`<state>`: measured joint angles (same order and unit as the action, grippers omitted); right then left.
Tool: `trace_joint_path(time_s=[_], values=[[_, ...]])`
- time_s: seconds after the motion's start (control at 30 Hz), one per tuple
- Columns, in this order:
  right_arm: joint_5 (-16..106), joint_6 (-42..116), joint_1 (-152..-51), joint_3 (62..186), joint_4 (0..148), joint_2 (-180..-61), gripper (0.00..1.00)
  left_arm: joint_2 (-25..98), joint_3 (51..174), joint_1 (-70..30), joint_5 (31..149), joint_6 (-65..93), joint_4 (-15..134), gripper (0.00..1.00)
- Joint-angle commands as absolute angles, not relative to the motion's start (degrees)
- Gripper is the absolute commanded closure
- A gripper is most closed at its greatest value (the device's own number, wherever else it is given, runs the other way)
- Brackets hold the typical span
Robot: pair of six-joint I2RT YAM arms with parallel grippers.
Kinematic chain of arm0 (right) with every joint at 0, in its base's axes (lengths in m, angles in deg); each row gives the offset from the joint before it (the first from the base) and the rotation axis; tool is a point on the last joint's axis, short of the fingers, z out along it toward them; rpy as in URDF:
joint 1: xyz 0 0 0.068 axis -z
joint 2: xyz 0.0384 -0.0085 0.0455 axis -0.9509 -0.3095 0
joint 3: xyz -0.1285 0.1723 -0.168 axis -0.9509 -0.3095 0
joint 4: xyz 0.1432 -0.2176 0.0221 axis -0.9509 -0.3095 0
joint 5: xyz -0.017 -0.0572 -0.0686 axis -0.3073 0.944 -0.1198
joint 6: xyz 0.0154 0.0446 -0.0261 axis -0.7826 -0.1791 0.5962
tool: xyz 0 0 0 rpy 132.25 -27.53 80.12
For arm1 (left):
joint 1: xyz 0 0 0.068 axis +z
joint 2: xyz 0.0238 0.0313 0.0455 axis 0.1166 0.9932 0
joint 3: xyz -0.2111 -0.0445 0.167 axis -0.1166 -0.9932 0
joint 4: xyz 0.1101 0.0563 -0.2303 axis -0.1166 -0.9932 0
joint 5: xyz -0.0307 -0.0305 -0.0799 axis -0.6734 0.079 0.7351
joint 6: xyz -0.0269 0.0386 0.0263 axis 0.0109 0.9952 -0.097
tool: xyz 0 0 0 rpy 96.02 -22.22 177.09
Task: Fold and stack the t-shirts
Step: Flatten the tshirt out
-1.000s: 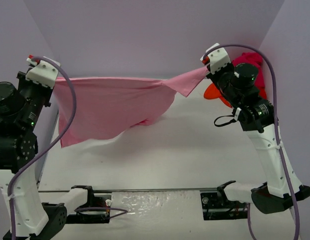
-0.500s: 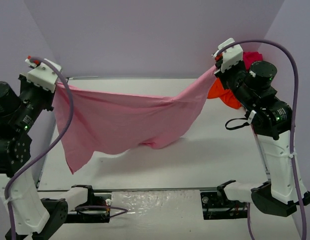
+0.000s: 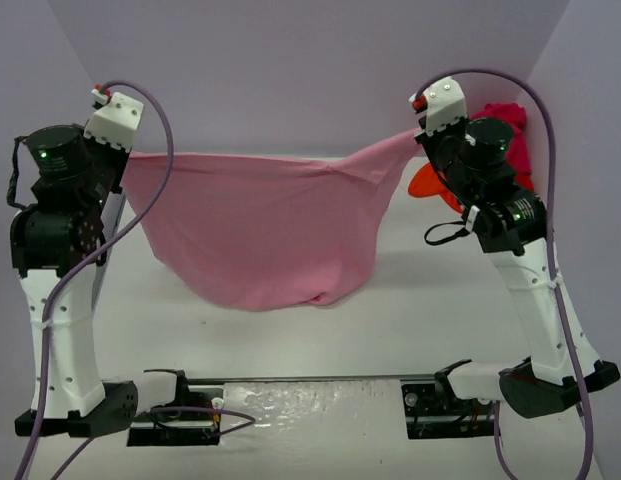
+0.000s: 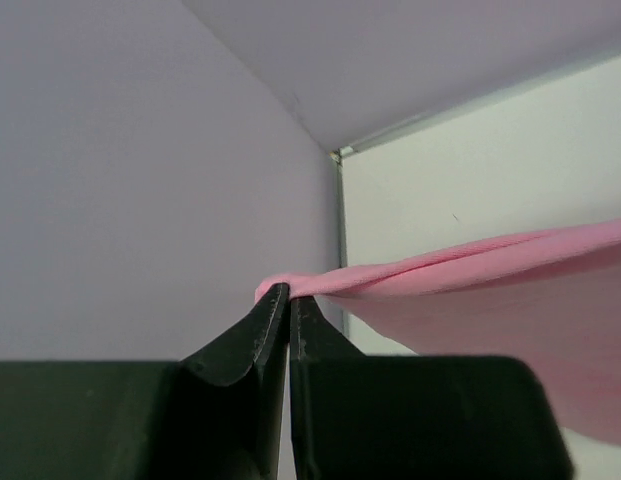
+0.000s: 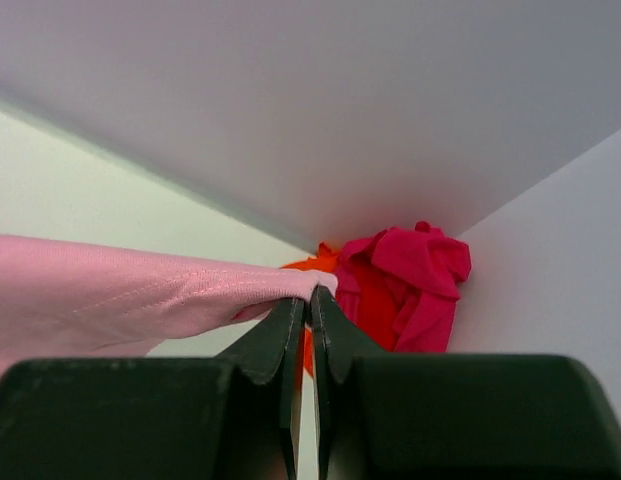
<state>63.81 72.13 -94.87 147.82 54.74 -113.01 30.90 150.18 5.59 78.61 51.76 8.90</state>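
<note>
The light pink t-shirt [image 3: 260,225] hangs stretched in the air between both grippers, its lower edge sagging onto the table. My left gripper [image 3: 125,160] is shut on its left corner, which shows pinched in the left wrist view [image 4: 290,288]. My right gripper [image 3: 415,135] is shut on its right corner, which shows pinched in the right wrist view [image 5: 310,290]. A crumpled heap of the other t-shirts lies in the back right corner: magenta [image 5: 415,270] on top, red [image 5: 375,310] and orange [image 3: 425,182] under it.
The white table [image 3: 440,320] is boxed in by lavender walls at the back [image 3: 290,70], left and right. The arm bases [image 3: 460,395] and a metal rail run along the near edge.
</note>
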Motion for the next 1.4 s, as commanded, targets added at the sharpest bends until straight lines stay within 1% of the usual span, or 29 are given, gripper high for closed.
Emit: trace_joint_path(time_s=[0.0,0.23,0.37,0.5,0.7,0.87,1.0,1.1,1.37], values=[[64.32,69.31,-93.17,157.96,62.12,-108.05,1.0,24.35,159.65,5.81,71.5,50.12,17.79,1.0],[59.79,66.65,-89.94,166.11,58.42,-104.58,1.0,20.93,169.43,6.05,73.62,48.42,15.73,1.0],[53.24,64.52,-87.88,168.3,54.81,-101.5,1.0,19.31,175.54,6.08,78.29,47.04,11.17,1.0],[47.49,63.77,-86.36,169.54,51.15,-98.11,1.0,15.54,177.72,6.08,81.47,45.09,7.61,1.0],[44.22,66.01,-83.14,168.75,46.26,-92.54,1.0,6.73,173.59,6.08,82.58,43.94,3.88,1.0],[41.07,67.47,-81.31,170.73,42.24,-91.45,1.0,2.17,169.18,6.08,83.61,43.91,3.03,1.0],[41.19,68.61,-80.77,171.32,40.96,-93.39,0.97,3.79,166.53,6.08,85.08,44.14,1.54,1.0],[41.62,69.72,-80.76,169.02,40.71,-94.68,0.95,6.94,163.61,6.06,86.9,45.12,0.91,1.0],[46.21,71.21,-80.93,162.08,43.64,-104.16,0.99,22.92,152.29,6.08,90.07,48.95,2.76,1.0]])
